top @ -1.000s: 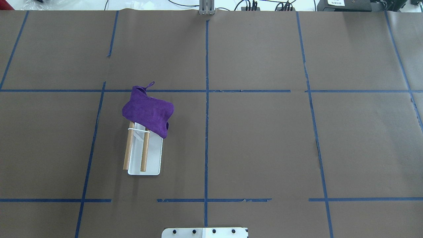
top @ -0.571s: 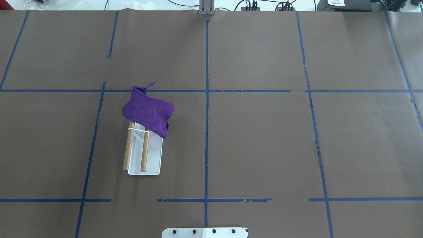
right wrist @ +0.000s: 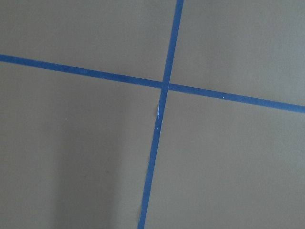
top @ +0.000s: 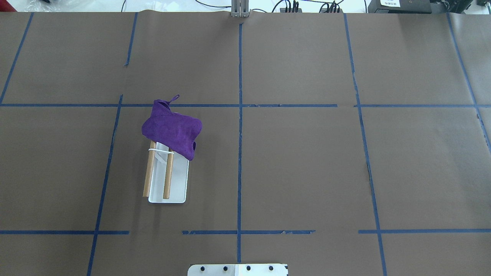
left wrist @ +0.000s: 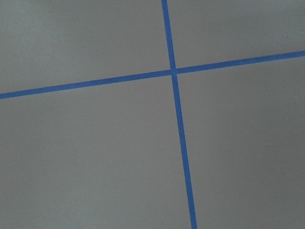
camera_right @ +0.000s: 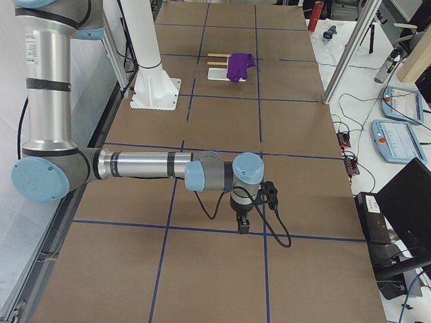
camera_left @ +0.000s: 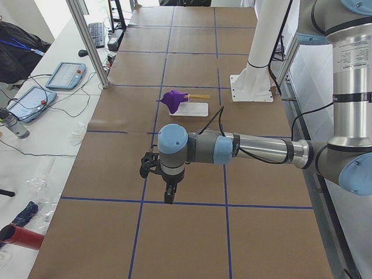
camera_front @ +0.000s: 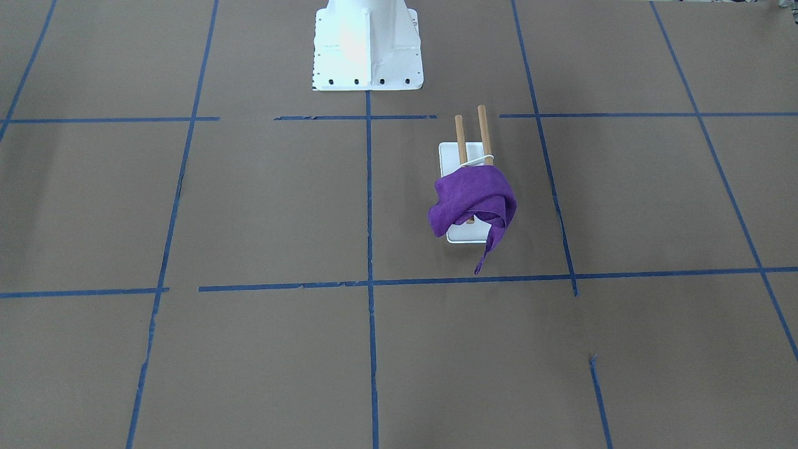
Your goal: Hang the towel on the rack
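Note:
A purple towel [top: 171,132] lies bunched over the far end of the rack's two wooden rods [top: 167,178]; one corner hangs down past the white base [top: 179,184]. It also shows in the front view [camera_front: 472,199], with the rack [camera_front: 450,156] behind it. Neither gripper is near the towel. The left gripper [camera_left: 168,196] shows only in the exterior left view, hanging high over the paper far from the rack [camera_left: 195,109]. The right gripper [camera_right: 242,224] shows only in the exterior right view, far from the towel [camera_right: 239,65]. I cannot tell whether either is open or shut.
The table is covered in brown paper with a grid of blue tape lines [top: 239,115]. The white robot pedestal [camera_front: 366,43] stands at the robot's side. Both wrist views show only paper and crossing tape. Tablets and cables [camera_left: 61,75] lie beyond the table's edge.

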Controlling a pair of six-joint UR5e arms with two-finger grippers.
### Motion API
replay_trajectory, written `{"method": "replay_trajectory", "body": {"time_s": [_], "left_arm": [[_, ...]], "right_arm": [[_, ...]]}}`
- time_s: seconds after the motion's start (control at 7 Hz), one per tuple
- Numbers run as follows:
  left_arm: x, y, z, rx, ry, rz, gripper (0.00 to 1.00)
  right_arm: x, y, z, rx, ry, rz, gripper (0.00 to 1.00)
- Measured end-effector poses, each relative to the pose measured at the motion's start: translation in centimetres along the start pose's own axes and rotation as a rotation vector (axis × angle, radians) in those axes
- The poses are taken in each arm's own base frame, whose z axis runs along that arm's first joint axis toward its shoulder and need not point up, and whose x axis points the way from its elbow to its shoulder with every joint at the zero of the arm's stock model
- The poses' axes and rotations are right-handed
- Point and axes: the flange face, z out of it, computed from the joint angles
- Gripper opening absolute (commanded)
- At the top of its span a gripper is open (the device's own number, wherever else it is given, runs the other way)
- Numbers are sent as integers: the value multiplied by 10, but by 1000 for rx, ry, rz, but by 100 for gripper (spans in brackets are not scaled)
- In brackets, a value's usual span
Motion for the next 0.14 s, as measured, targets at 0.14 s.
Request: {"method": "replay_trajectory", "body": {"time_s": [0.14], "left_arm": [[0,0,0,0,0,0,100]], "right_arm": [[0,0,0,0,0,0,100]]}}
